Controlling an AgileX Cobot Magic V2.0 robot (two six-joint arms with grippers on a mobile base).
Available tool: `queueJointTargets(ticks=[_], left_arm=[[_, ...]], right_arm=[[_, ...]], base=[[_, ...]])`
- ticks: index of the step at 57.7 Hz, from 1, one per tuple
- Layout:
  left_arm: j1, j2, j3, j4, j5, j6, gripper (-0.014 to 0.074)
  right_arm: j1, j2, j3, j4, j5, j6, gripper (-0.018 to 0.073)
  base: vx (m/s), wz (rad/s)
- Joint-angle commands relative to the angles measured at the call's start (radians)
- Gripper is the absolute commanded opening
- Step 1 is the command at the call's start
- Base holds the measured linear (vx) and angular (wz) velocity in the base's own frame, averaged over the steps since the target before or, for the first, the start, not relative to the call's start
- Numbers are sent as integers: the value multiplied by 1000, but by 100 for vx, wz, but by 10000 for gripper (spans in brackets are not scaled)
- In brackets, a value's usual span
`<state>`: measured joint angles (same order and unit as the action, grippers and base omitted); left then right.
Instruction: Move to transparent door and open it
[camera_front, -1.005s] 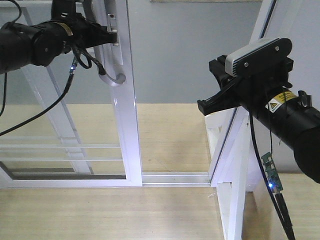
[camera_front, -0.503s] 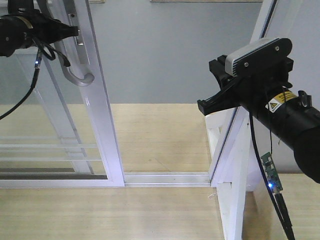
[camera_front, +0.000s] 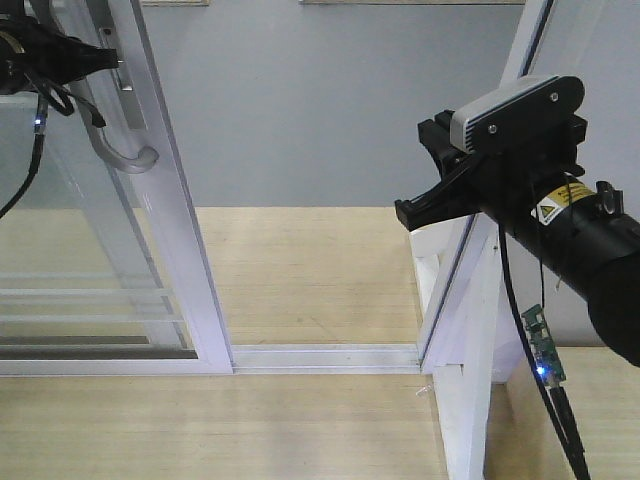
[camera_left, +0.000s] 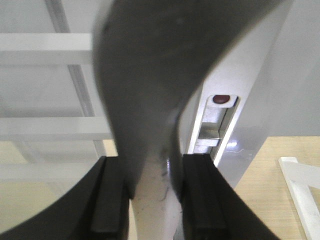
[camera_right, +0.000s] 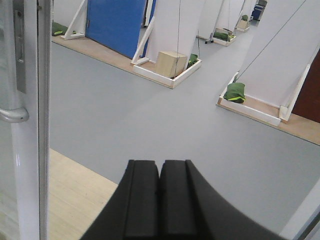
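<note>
The transparent door (camera_front: 172, 230), clear glass in a white frame with thin horizontal bars, stands at the left of the front view. Its curved grey handle (camera_front: 128, 152) hangs on the stile. My left gripper (camera_front: 108, 62) is at the top left, shut on that handle. In the left wrist view the handle (camera_left: 150, 75) fills the middle, and the left gripper (camera_left: 151, 195) pinches it between both black fingers (camera_left: 111, 200). My right gripper (camera_front: 408, 212) hangs in the doorway, shut on nothing. The right wrist view shows the right gripper (camera_right: 160, 195) with pads together, and the door stile (camera_right: 29, 150) and handle (camera_right: 12, 115) at the left.
The floor track (camera_front: 330, 355) runs from the door to a slanted white frame post (camera_front: 468, 330) on the right. Wooden floor lies in front, grey floor beyond. Outside stand a blue panel (camera_right: 117, 22), a cardboard box (camera_right: 171, 63) and white partitions with green bags (camera_right: 235, 92).
The door has slid left along its track with my left gripper holding the handle, widening the gap. The right arm has not moved.
</note>
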<state>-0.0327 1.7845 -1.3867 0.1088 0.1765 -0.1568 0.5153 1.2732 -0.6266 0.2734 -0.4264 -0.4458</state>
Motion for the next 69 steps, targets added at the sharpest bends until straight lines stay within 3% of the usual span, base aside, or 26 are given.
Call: queueJointTargets(ticks=[1,9,18,27,35,54,62,69], left_arm=[[31,-126,-39,15,-107,1,-6],[52,-148,-39,14,-81,1,-6],[53,-194,-39,32,35,4,-6],[49,-267,11,30,84,71,-6],[30,-385,159,30,70,134,-6],[-69,-757,619,24,30,132,-6],[-117,-929,766,-57,44,134,-6],[-147,-1093,878,-141,80,171,-6]], right_arm=[[-5,-31,-27,-9,-85,-10,-1],[-5,-31,-27,-9,-80,-6,0],[-5,-31,-27,-9,-79,-6,-1],[-5,-56,-27,-5,-45,0,-1],[-5,-113,-27,-4,40,0,-1],[-5,-370,-27,-4,340,0,-1],[-5,-484,-25,-4,482,0,-1],[-5,-599,45,-4,504,0,-1]], base=[[0,0],[0,0],[0,0],[0,0],[0,0],[0,0],[0,0],[0,0]])
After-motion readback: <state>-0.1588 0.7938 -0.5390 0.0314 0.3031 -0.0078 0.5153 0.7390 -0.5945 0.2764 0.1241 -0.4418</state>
